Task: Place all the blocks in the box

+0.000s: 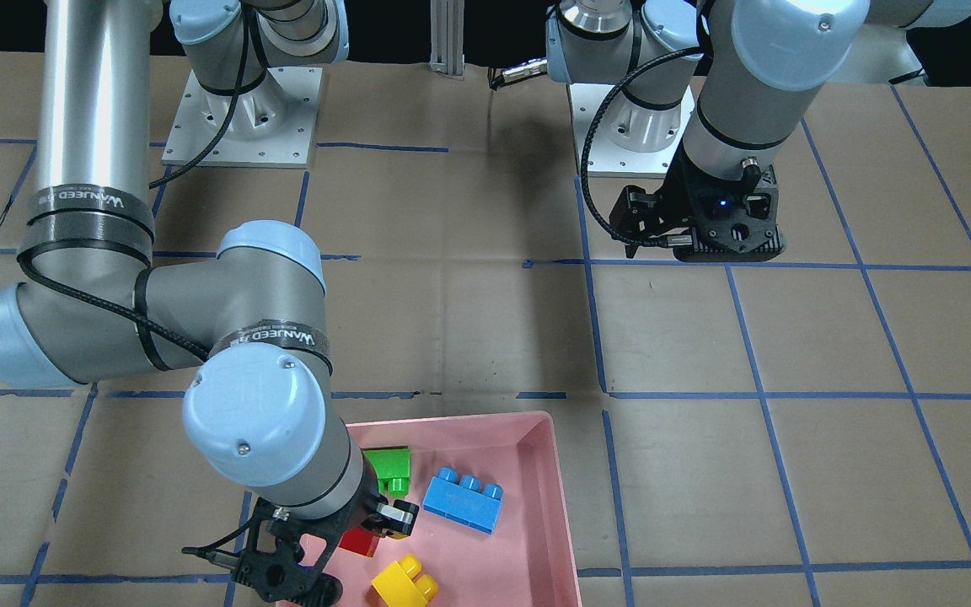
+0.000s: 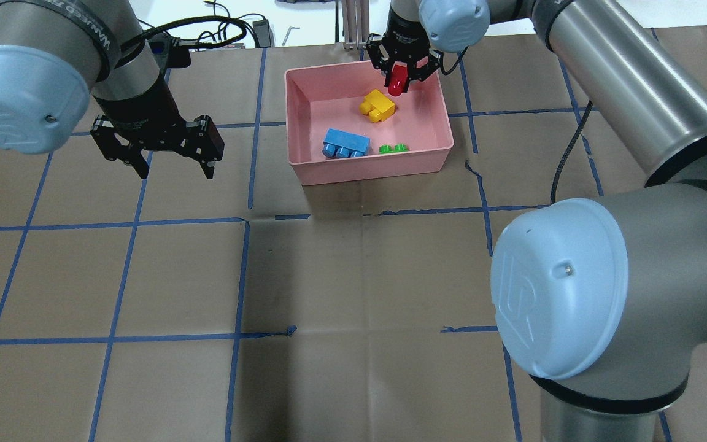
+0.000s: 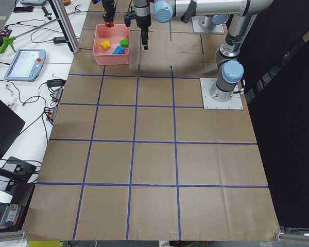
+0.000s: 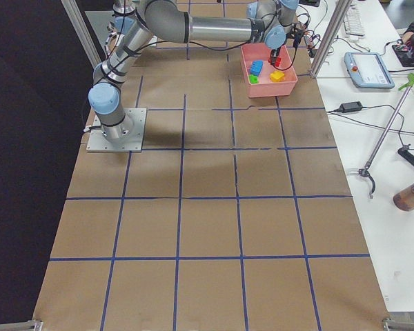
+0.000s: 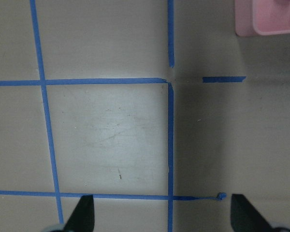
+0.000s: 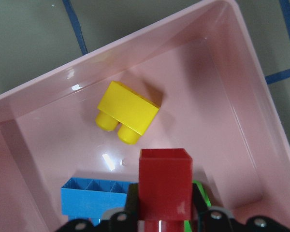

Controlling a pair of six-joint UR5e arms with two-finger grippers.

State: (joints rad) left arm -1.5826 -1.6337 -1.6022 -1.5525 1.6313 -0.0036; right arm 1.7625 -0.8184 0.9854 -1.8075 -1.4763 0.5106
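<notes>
Overhead exterior: the right arm reaches across to the table's far side, wrist pointing down. The right gripper (image 2: pixel 397 86) sits over the far part of the pink box (image 2: pixel 369 175), clamped on the red one-stud block (image 2: pixel 397 80). The yellow two-stud block (image 2: pixel 377 105) lies just nearer the robot than that gripper. The blue three-stud block (image 2: pixel 345 143) and the green block (image 2: pixel 394 148) lie farther on, against the near wall, which hides all but the green one's studs. The left gripper (image 2: pixel 175 172) points down over the table (image 2: pixel 353 276), well to the box's left, with its fingers spread and nothing between them.

Exterior front-facing: the right wrist covers one box corner and most of the red block. The picture's lower edge cuts off the box. The left gripper's fingers are hard to make out under its black body.

Both side views: the box and blocks are tiny, and neither grip can be read.

Left wrist: two fingertips stand wide apart over blue tape lines (image 5: pixel 170 145). Only a box corner shows, ahead and to one side.

Right wrist: the red block fills the gap between the jaws and hangs over the box floor. The yellow block lies just beyond it. The blue block sits to one side and is partly cut off, and the green one is a sliver behind the red.
</notes>
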